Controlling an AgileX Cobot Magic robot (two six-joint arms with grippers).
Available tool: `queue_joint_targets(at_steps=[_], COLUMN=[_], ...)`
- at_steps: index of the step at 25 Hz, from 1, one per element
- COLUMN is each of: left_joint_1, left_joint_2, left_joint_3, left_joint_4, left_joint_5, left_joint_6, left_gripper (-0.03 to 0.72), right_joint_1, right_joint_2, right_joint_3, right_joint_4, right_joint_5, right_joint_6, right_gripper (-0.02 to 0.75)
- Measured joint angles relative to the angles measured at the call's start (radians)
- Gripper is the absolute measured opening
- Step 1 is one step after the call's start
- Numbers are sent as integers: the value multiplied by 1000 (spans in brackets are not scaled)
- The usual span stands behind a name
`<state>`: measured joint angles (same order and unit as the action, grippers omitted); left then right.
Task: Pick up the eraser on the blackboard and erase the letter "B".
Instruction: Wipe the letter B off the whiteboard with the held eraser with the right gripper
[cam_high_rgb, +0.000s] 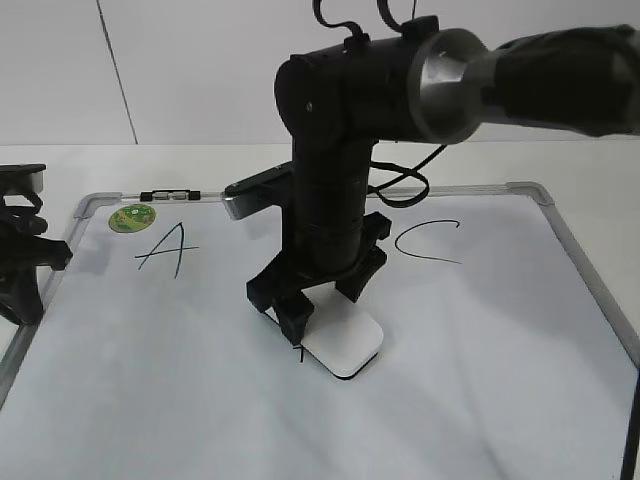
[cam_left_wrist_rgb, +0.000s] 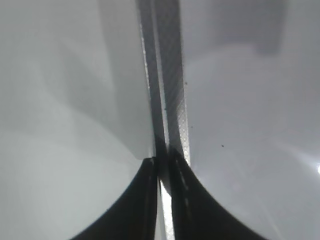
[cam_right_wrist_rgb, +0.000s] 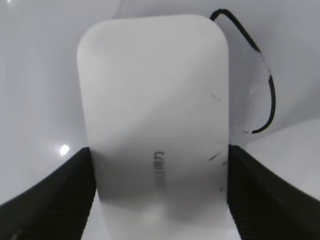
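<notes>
The white eraser (cam_high_rgb: 345, 345) lies flat on the blackboard (cam_high_rgb: 480, 350), a white board with a grey frame, near its middle. My right gripper (cam_high_rgb: 318, 303) reaches in from the upper right and is open around the eraser, one black finger at each long side. The right wrist view shows the eraser (cam_right_wrist_rgb: 155, 100) between the fingers (cam_right_wrist_rgb: 157, 155). Of the letter "B" only a thin black curve (cam_right_wrist_rgb: 270, 95) shows beside the eraser, and a small black stroke (cam_high_rgb: 299, 353) at its left corner. My left gripper (cam_high_rgb: 25, 260) rests at the board's left edge, fingers together (cam_left_wrist_rgb: 162, 165).
A slanted "A" (cam_high_rgb: 165, 250) is drawn at the left and a curved "C" (cam_high_rgb: 425, 240) at the right of the board. A round green sticker (cam_high_rgb: 132, 216) sits at the top left corner. The board's grey frame (cam_left_wrist_rgb: 172, 100) runs under the left gripper.
</notes>
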<state>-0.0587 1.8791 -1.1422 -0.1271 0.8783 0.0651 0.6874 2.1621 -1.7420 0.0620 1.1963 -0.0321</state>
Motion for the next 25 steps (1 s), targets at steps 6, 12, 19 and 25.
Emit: queue_joint_targets(at_steps=[6,12,19,25], left_joint_1=[0,0,0,0], left_joint_2=[0,0,0,0], left_joint_3=[0,0,0,0], left_joint_4=[0,0,0,0], left_joint_5=[0,0,0,0], left_joint_6=[0,0,0,0], left_gripper=[39,39,39,39], right_joint_1=[0,0,1,1], right_joint_2=[28,35,35,35], right_joint_3=[0,-23,-31,-31], right_joint_4=[0,0,0,17], right_joint_5=[15,23,23,23], right_joint_6=[1,1,1,1], right_gripper=[622,589,585,571])
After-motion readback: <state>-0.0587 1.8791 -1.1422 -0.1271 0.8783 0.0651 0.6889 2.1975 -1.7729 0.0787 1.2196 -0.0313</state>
